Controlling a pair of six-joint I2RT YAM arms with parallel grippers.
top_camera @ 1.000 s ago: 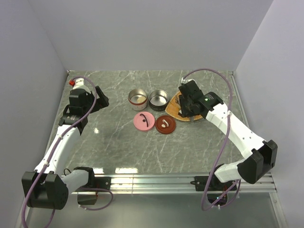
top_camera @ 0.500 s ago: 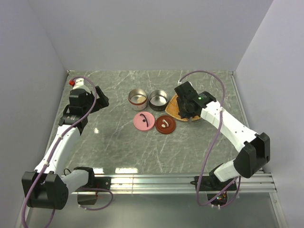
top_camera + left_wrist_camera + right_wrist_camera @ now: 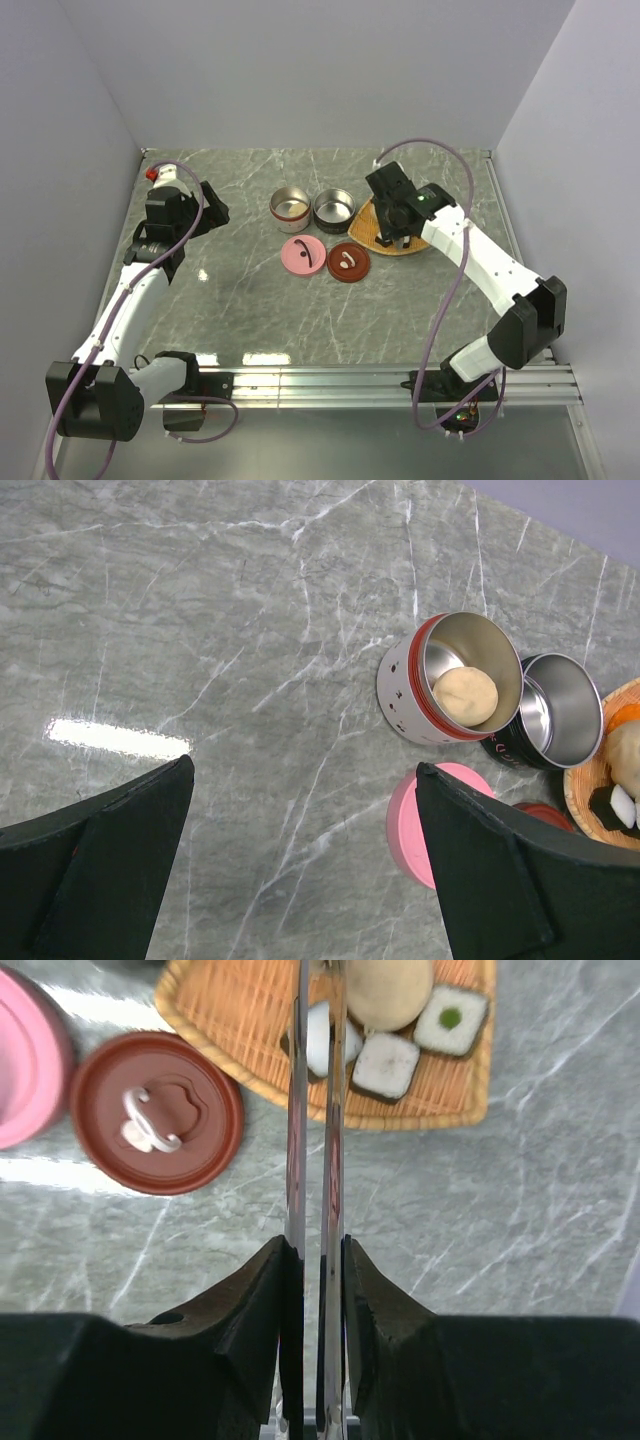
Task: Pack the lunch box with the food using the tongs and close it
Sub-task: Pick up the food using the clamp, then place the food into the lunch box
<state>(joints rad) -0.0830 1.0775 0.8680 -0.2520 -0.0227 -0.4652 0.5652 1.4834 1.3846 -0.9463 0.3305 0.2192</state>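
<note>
Right jaws: clamped on the handle end of the tongs (image 3: pixel 314 1160), pressing the two slim arms nearly together. Left jaws: wide apart, holding nothing, hanging over bare desk (image 3: pixel 250 310) at the far left, well apart from everything else.

Tongs: run straight out from the right jaws to the orange woven tray (image 3: pixel 240 1020). The tips are out of view; the arms pass over a white sushi roll (image 3: pixel 318 1042) on the tray. Cannot tell whether anything is pinched or lifted.

Tray contents, right wrist view:
- cream ball (image 3: pixel 388 990), just beside the tong arms
- green-centred sushi roll (image 3: pixel 451 1018), right of the ball
- white-centred sushi roll (image 3: pixel 386 1064), touching the ball on its near side

Lunch box, left wrist view:
- red-rimmed tin (image 3: pixel 405 680), uncovered, one cream ball (image 3: pixel 465 694) inside
- black tin (image 3: pixel 560 710), uncovered, touching the first tin; nothing visible inside it

Lids: pink lid (image 3: pixel 303 255) and brown lid (image 3: pixel 348 262) lie flat on the desk side by side, just in front of the tins. The brown one, with a white handle, lies near the tray's left corner.
</note>
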